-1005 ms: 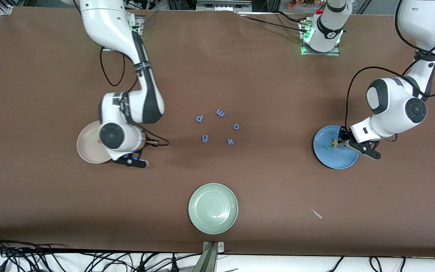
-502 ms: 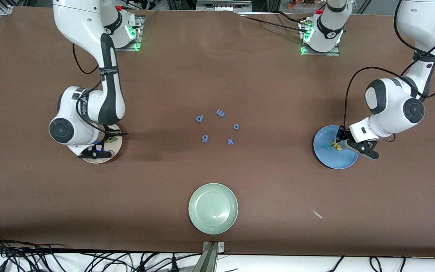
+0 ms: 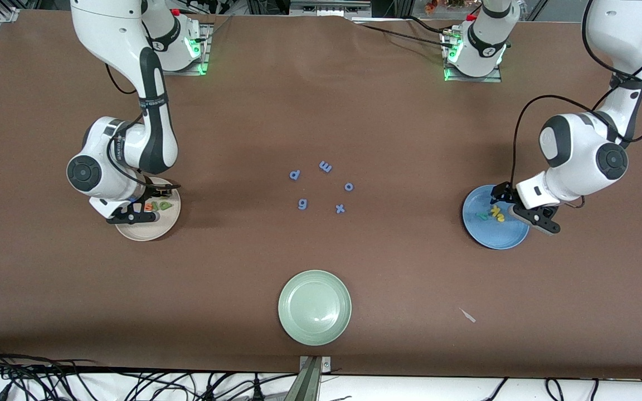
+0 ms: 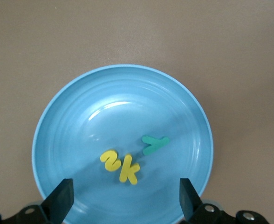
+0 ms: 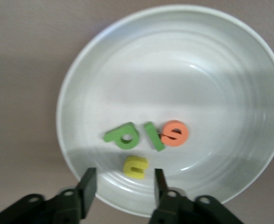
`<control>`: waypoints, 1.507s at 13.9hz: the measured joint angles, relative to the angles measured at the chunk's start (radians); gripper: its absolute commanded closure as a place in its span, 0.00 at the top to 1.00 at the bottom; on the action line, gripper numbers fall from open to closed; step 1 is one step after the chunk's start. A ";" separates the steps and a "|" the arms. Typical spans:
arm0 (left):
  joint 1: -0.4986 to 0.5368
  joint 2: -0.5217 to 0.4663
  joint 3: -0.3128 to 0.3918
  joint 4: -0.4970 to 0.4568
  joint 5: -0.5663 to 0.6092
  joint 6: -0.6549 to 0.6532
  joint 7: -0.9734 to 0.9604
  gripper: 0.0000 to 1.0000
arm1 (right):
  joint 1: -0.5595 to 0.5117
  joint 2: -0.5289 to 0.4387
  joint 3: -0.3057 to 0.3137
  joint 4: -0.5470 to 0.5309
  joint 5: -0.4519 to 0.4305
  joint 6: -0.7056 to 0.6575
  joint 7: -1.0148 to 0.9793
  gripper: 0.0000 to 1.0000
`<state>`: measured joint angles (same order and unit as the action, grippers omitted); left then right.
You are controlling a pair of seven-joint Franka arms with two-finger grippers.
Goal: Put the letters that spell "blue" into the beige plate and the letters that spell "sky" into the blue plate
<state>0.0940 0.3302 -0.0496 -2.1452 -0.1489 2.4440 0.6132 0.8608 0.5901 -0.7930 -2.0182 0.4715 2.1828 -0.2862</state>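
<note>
Yellow u (image 5: 136,166) between right end effector (image 5: 123,187) fingers

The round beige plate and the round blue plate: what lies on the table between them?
In the front view, five small all-blue foam letters lie on the brown table between the beige plate and the blue plate; nothing else.

Readable signs are the foam letters themselves: s, k, y (image 4: 128,161) lie in the blue plate (image 4: 62,121), b, l, e, u (image 5: 146,142) in the beige plate (image 5: 104,74), and loose blue letters (image 3: 321,186), seemingly p, m, o, g, x, on the table.
</note>
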 measured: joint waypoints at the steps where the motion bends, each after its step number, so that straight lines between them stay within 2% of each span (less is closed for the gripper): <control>1: 0.002 -0.042 0.000 -0.026 0.000 -0.010 0.000 1.00 | 0.001 -0.007 -0.001 0.019 0.000 -0.032 0.003 1.00; 3: 0.003 -0.160 -0.001 -0.065 0.000 -0.040 0.000 1.00 | 0.003 -0.014 -0.007 0.084 0.000 -0.120 0.034 1.00; 5: 0.002 -0.291 -0.018 -0.079 0.000 -0.123 -0.001 1.00 | 0.007 -0.016 -0.008 0.151 0.000 -0.201 0.105 1.00; 9: -0.002 -0.525 -0.078 -0.055 0.000 -0.395 -0.124 1.00 | 0.039 -0.016 -0.006 0.209 0.000 -0.272 0.209 1.00; 11: 0.000 -0.581 -0.074 0.043 0.040 -0.582 -0.145 1.00 | 0.051 -0.016 -0.005 0.216 0.000 -0.281 0.215 1.00; 13: 0.001 -0.592 -0.068 0.188 0.091 -0.753 -0.185 1.00 | 0.051 -0.016 -0.001 0.223 0.000 -0.296 0.215 1.00; 16: 0.002 -0.588 -0.064 0.313 0.103 -0.889 -0.281 1.00 | 0.014 -0.023 0.013 0.240 -0.009 -0.342 0.216 1.00; 17: 0.001 -0.583 -0.060 0.328 0.103 -0.905 -0.344 1.00 | -0.040 -0.043 0.063 0.247 -0.044 -0.348 0.214 1.00; 19: -0.002 -0.549 -0.043 0.366 0.103 -0.934 -0.450 1.00 | -0.179 -0.106 0.216 0.256 -0.188 -0.350 0.216 1.00; 21: -0.004 -0.486 -0.039 0.434 0.103 -0.967 -0.488 1.00 | -0.286 -0.172 0.341 0.257 -0.284 -0.357 0.222 1.00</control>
<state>0.0901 -0.1555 -0.0882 -1.7108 -0.0459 1.4773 0.1254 0.5747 0.4177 -0.4518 -1.7608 0.1873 1.8259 -0.0638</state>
